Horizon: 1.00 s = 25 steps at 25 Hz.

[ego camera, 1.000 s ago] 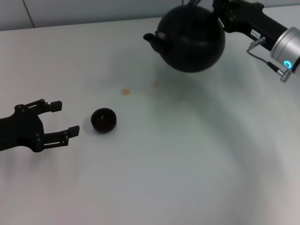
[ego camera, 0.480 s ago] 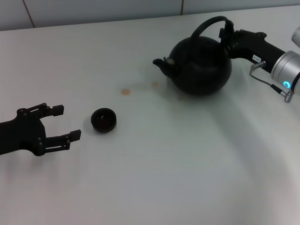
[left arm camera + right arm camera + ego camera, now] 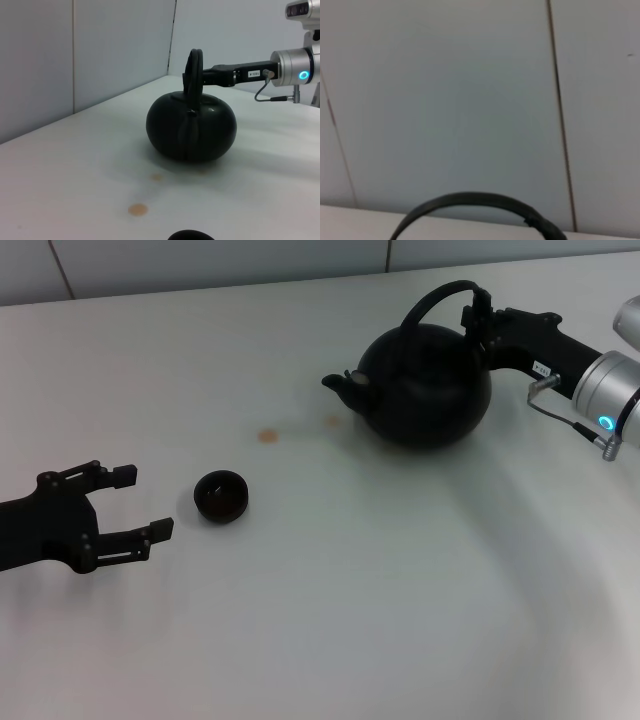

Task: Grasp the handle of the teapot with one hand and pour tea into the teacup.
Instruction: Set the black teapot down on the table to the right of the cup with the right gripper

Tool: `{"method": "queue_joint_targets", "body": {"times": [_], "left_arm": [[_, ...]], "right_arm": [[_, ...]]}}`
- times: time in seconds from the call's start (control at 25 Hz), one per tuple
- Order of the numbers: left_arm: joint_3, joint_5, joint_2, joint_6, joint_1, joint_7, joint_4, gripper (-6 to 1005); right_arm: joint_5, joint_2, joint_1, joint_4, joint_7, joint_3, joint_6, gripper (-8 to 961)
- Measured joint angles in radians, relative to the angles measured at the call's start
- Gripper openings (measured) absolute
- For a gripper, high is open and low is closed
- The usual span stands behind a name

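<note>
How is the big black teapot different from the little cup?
The teapot is far bigger than the teacup. The teapot has a spout and a tall arched handle; the teacup has neither. The right gripper is at the teapot's handle, while the teacup sits alone, just beyond the open left gripper. Both are round, dark, and rest on the white table.

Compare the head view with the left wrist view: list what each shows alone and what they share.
Only the head view shows the left gripper, open beside the teacup, and the teapot's spout. The left wrist view shows more of the wall behind the table. Both show the teapot, the right gripper at its handle, and two brown stains.
</note>
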<state>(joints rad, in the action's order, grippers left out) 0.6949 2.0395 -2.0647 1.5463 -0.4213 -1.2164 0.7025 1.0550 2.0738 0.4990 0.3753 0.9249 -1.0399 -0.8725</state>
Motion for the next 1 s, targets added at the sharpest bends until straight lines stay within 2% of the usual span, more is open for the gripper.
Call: {"method": "queue_joint_targets", "body": {"times": [0.28, 0.48, 0.92, 1.0], "left_arm": [[0.000, -0.002, -0.001, 0.000, -0.005, 0.000, 0.000, 859], [0.000, -0.003, -0.002, 0.000, -0.009, -0.001, 0.000, 860], [-0.004, -0.007, -0.002, 0.002, -0.007, -0.002, 0.000, 861], [-0.006, -0.015, -0.002, 0.007, -0.004, -0.001, 0.000, 861]], "right_arm": [[0.046, 0.000, 0.016, 0.005, 0.027, 0.002, 0.019, 85], [0.054, 0.001, 0.027, 0.005, 0.033, -0.004, 0.046, 150], [0.053, 0.005, 0.002, 0.030, 0.009, -0.011, 0.018, 542], [0.048, 0.007, -0.007, 0.033, -0.012, -0.010, 0.004, 578]]}}
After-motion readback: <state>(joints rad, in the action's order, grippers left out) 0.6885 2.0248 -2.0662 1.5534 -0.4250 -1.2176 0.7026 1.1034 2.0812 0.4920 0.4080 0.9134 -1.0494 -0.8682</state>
